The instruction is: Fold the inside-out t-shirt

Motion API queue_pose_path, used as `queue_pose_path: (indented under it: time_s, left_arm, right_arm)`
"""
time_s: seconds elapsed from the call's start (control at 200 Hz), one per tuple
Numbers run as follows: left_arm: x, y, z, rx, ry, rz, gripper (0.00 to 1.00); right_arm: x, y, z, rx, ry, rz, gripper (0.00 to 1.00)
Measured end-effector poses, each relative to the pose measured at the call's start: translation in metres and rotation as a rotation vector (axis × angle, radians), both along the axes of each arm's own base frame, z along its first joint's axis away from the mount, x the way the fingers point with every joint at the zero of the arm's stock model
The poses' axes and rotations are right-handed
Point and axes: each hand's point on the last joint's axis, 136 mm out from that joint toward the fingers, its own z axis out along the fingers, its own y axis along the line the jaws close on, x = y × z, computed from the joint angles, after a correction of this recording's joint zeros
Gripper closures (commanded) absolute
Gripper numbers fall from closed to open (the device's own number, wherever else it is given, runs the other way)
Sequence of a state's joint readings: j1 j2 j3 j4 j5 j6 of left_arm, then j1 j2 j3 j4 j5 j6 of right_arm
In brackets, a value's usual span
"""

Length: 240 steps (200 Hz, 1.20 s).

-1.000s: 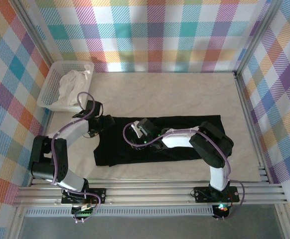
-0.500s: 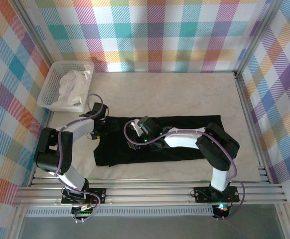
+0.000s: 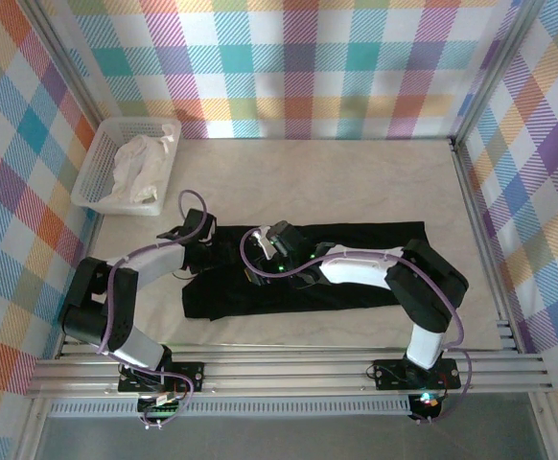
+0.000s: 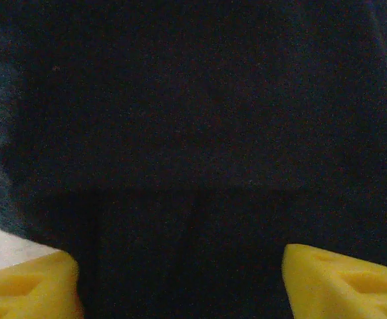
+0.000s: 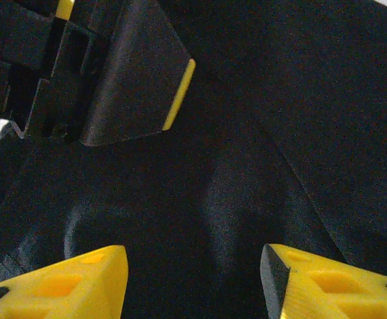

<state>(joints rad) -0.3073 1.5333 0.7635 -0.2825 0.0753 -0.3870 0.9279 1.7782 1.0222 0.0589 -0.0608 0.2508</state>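
Observation:
The inside-out t-shirt (image 3: 289, 302) lies flat as a long black band across the table's near half. My left gripper (image 3: 205, 251) sits low on its left end. In the left wrist view its yellow fingertips (image 4: 343, 286) stand wide apart, so the left gripper (image 4: 180, 292) is open with dark fabric (image 4: 193, 119) beneath. My right gripper (image 3: 252, 261) hovers just to the right of it. It (image 5: 193, 286) is open over a raised ridge of the t-shirt (image 5: 233, 193), facing the left gripper's black body (image 5: 114, 86).
A white basket (image 3: 95, 168) holding a white cloth (image 3: 140, 163) stands at the back left. Aluminium rails (image 3: 289, 369) border the near edge, with checkered walls around. Bare tabletop (image 3: 337, 182) stretches behind the shirt.
The left arm has reached further right and down onto the shirt's left end, its jaws narrowing from their widest. The right gripper's jaws have widened and it has risen.

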Motion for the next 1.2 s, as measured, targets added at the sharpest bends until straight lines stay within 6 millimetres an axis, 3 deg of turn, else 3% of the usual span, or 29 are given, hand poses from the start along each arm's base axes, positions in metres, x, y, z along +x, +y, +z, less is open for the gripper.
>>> queue_pose_path:
  time_s: [0.125,0.355,0.43,0.555,0.725,0.955,1.2]
  left_arm:
    - [0.000,0.002,-0.002,0.004,-0.007,0.015,0.58]
    - [0.002,-0.019,-0.003,-0.095,-0.018,-0.024,0.86]
    - [0.002,-0.024,-0.002,-0.118,-0.024,-0.038,1.00]
    - [0.006,-0.027,0.000,-0.131,-0.044,-0.042,1.00]
    - [0.009,-0.018,0.012,-0.103,-0.089,-0.018,1.00]
    - [0.018,0.023,0.054,0.100,-0.088,0.069,1.00]
    - [0.026,0.079,0.111,0.398,-0.059,0.108,1.00]
  right_arm:
    - [0.000,0.000,0.000,-0.001,-0.001,-0.001,0.43]
    - [0.001,-0.005,-0.001,-0.023,-0.001,-0.014,0.43]
    - [0.001,-0.007,0.000,-0.027,-0.006,-0.020,0.43]
    - [0.002,-0.010,0.008,-0.030,-0.021,-0.031,0.42]
    - [0.008,-0.024,0.034,-0.007,-0.063,-0.069,0.41]
    - [0.029,-0.070,0.069,0.047,-0.123,-0.179,0.39]
    - [0.039,-0.108,0.080,0.062,-0.158,-0.265,0.38]
